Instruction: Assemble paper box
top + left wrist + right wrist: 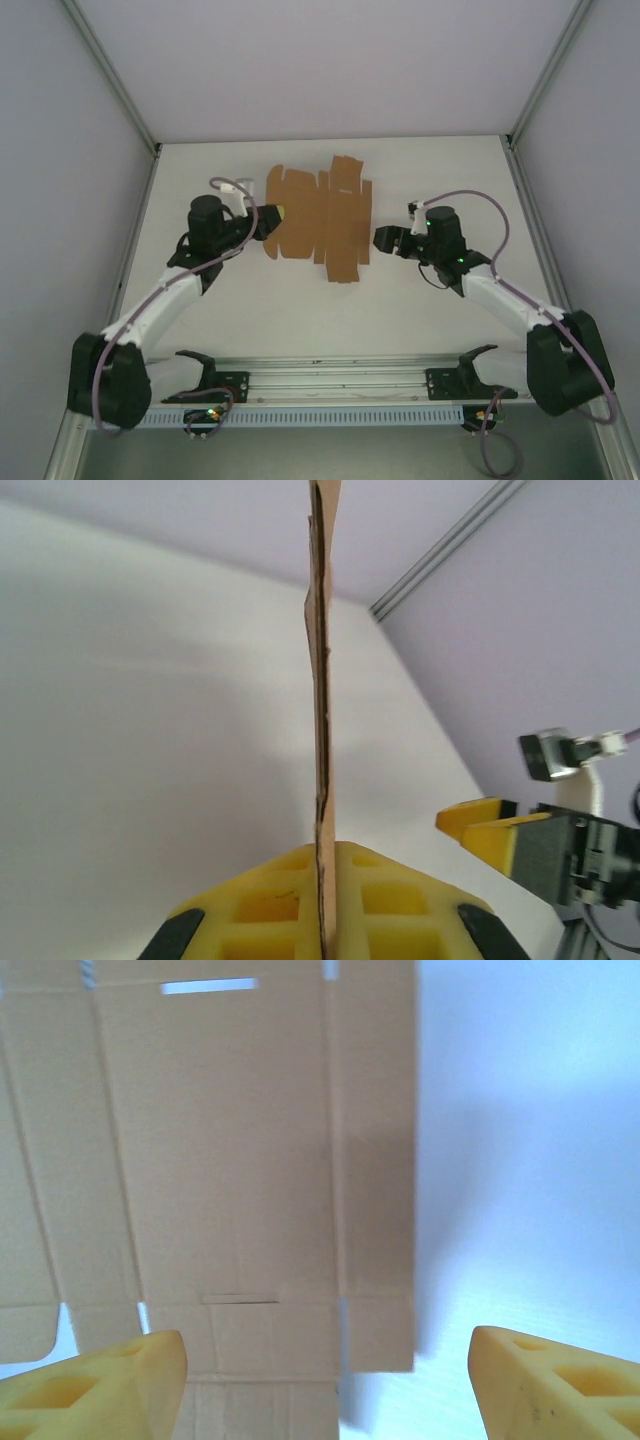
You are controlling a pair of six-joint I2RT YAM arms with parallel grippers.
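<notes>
Left claw [270, 216] pinches the flat paper box [322, 218] by its edge, holding it up well above the counter [420, 180]; right claw [382, 240] gapes wide beside the opposite flap.

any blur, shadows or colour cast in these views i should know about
Top external: even, soft light, the paper box fairly sharp with hardly any shadow. Left wrist: the sheet is seen edge-on, and the left gripper clamped on it looks slightly soft up close. Right wrist: the right gripper fingertips are blurred, and the sheet throws a soft shadow onto the bluish-looking table.
</notes>
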